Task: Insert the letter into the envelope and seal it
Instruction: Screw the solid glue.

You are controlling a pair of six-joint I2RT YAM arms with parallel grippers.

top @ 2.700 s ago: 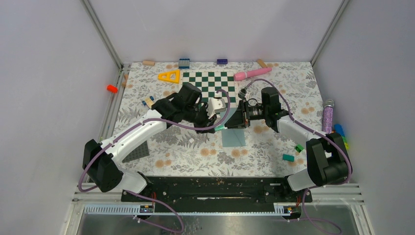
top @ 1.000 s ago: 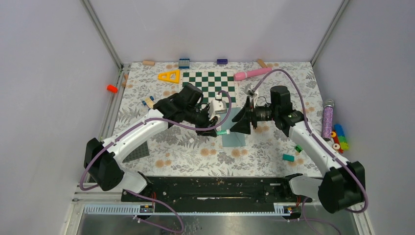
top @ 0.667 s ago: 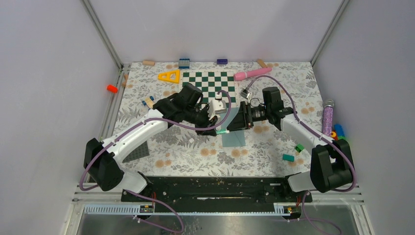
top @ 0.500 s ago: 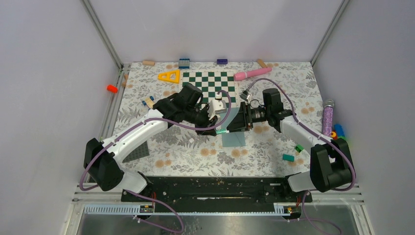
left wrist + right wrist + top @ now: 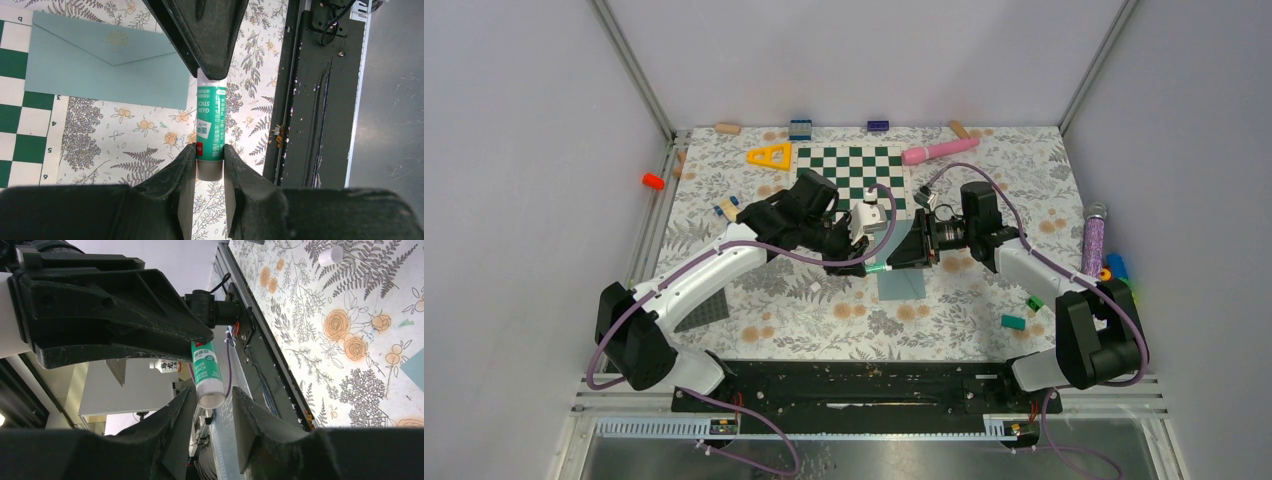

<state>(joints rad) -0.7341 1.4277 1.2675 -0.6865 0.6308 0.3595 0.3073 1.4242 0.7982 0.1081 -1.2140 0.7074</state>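
Both arms reach from their bases at the near edge of the bench and meet over its middle. The left arm stretches diagonally up and right. The right arm folds at its elbow by the right edge, with its forearm pointing left. The two sets of jaws face each other, tip to tip. The left jaws clamp the top of a glue stick. The right jaws straddle its other end, narrowly parted; contact is unclear.

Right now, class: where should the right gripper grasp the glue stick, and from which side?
Probably the glue stick by its free white end, jutting clear of the left gripper. Bring the right gripper end-on, opposite, jaws straddling the round barrel.
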